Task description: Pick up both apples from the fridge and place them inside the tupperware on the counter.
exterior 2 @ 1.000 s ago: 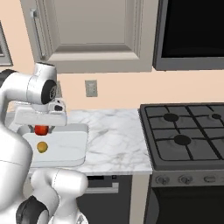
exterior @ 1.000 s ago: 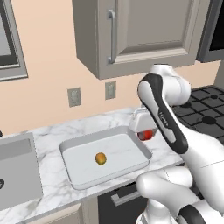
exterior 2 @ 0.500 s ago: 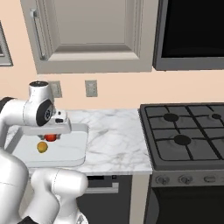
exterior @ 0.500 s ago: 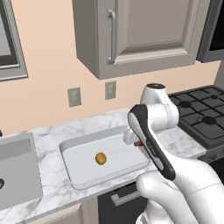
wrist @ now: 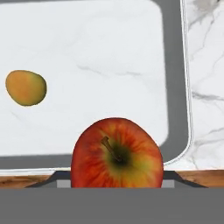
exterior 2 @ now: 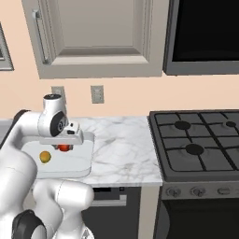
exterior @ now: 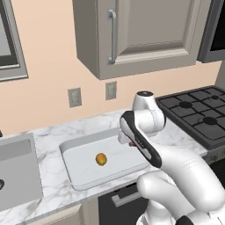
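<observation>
My gripper [exterior 2: 65, 145] is shut on the red apple [wrist: 116, 155], which hangs low over the right end of the white tupperware [exterior: 72, 178] on the marble counter [exterior 2: 121, 149]. From the right base the red apple [exterior 2: 64, 148] peeks out under the hand. From the left base, the arm hides most of my gripper [exterior: 131, 143]. The yellow-orange apple [exterior: 101, 159] lies inside the tupperware near its middle, apart from the red one; the hand view has it [wrist: 25, 87] at the left, on the container floor [wrist: 109, 52]. The fridge is out of view.
A black gas stove [exterior 2: 196, 144] borders the counter on the right. A grey sink basin [exterior: 17, 176] lies left of the tupperware. A beige wall cabinet [exterior: 145, 30] hangs above, with two outlets [exterior: 110, 90] on the wall.
The arm has swung left and down with the red apple, from beside the tupperware's right rim to over its right end. The yellow-orange apple has not moved.
</observation>
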Available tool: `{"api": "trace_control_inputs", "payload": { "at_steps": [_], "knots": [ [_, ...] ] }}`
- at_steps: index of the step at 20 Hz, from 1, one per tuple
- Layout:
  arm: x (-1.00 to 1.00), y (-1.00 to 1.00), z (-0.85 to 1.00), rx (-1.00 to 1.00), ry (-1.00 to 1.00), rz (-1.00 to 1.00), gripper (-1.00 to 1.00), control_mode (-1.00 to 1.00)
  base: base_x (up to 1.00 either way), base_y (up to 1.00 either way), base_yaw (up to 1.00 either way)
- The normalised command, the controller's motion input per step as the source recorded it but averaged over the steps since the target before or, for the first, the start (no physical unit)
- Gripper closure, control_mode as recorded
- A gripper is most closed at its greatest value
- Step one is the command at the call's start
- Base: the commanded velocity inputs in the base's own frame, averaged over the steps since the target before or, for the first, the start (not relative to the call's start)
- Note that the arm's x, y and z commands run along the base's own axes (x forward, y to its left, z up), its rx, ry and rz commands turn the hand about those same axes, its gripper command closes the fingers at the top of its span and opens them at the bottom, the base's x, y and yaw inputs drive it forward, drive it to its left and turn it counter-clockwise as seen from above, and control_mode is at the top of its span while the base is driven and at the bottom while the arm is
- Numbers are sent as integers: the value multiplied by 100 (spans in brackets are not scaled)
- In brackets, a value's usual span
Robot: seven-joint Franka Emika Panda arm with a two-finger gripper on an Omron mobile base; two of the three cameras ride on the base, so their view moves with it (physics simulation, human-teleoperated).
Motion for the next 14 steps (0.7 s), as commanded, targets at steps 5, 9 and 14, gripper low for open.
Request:
{"api": "trace_control_inputs", "payload": {
  "at_steps": [5,9,14],
  "knots": [
    [37,9,-41,0,0,0,100,-100,0,0,0],
    [24,11,-45,0,0,0,100,-100,0,0,0],
    [20,12,-49,0,0,0,100,-100,0,0,0]
  ]
}}
